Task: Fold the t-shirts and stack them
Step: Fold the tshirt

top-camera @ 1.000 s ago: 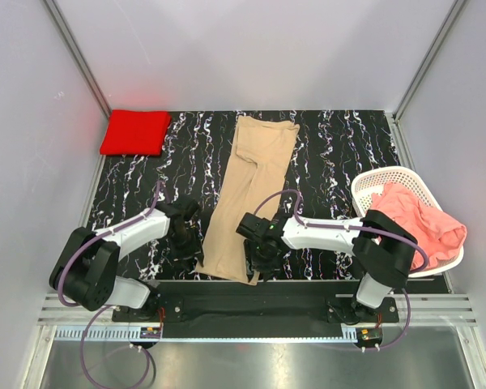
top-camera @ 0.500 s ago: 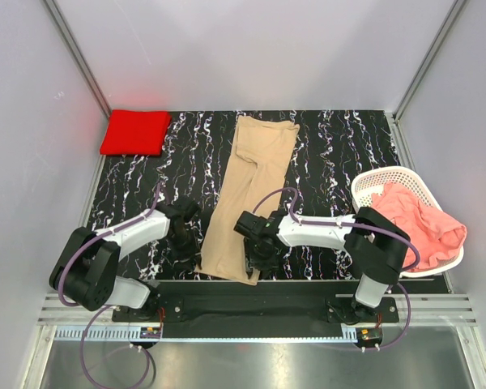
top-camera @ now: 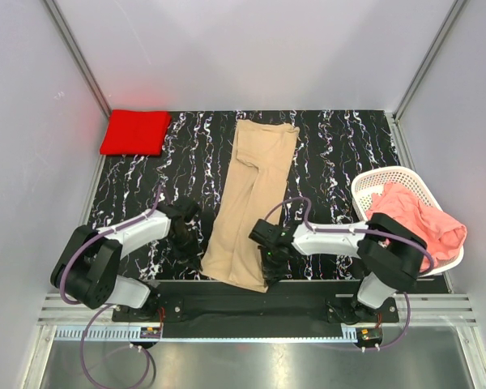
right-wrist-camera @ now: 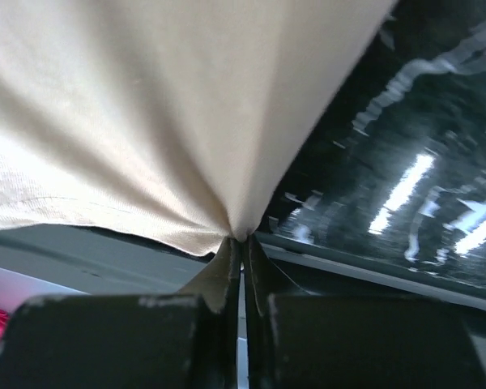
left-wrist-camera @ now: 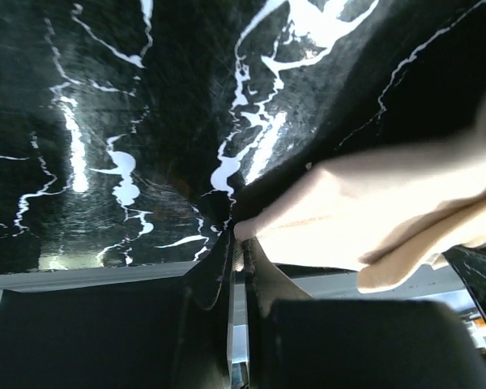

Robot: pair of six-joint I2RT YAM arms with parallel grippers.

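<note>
Left fingers (left-wrist-camera: pixel 213 279), right fingers (right-wrist-camera: pixel 217 279) clamped on tan t-shirt (top-camera: pixel 251 190) near corners.

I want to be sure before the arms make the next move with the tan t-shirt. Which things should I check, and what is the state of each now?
1. Left gripper shut on the near left corner of the tan t-shirt: ok.
2. Right gripper shut on its near right corner: ok.
3. All cloth layers caught in each grip: cannot tell.
4. Red t-shirt lies apart from the tan one: ok.
5. White basket with pink t-shirt apart from it too: ok.
</note>
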